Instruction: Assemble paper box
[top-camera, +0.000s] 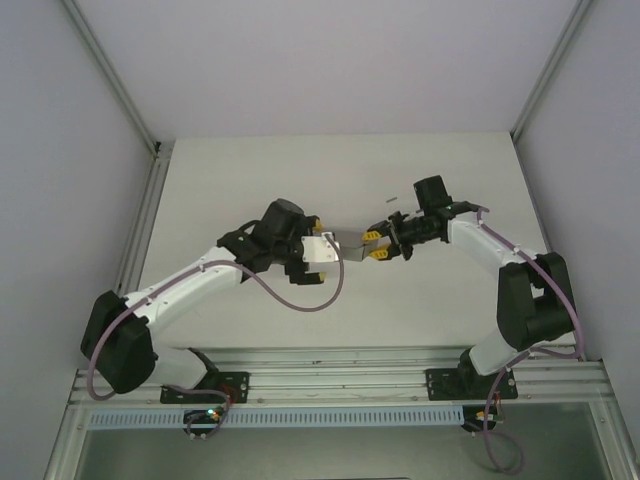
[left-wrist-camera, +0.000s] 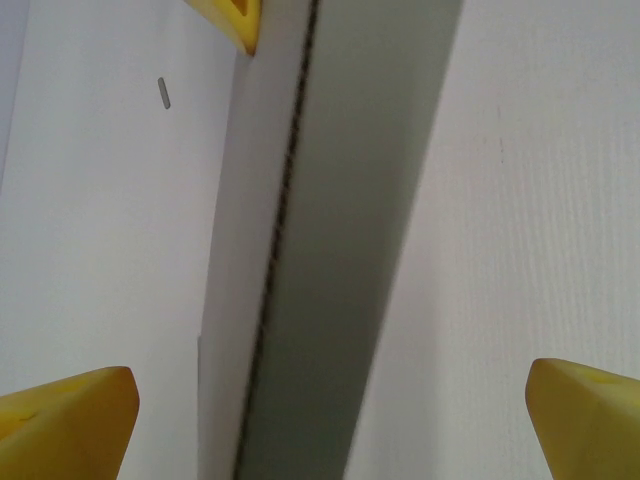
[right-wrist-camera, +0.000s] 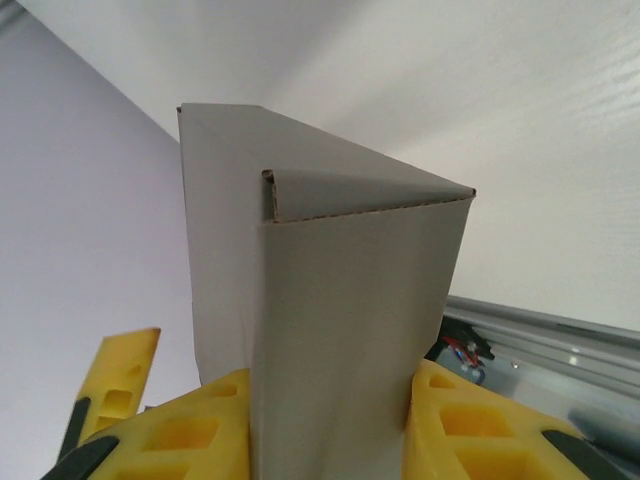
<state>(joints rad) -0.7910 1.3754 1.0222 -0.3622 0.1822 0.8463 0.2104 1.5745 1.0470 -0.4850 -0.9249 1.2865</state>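
A small grey thin-card paper box (top-camera: 348, 240) is held over the middle of the white bench (top-camera: 300, 170), pinched on two opposite walls by the right end effector (right-wrist-camera: 330, 420). The left end effector (left-wrist-camera: 325, 430) stands wide open, its yellow fingers (left-wrist-camera: 60, 425) clear of the card. Light and easily crushed, the box likely wants a gentle hold near its folded edges, where it should be stiffest.

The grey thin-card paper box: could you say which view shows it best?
The right wrist view: the grey thin-card paper box stands close up between yellow fingers, its folded top flap clear. The left wrist view gives one long panel; the top external, a small sliver.
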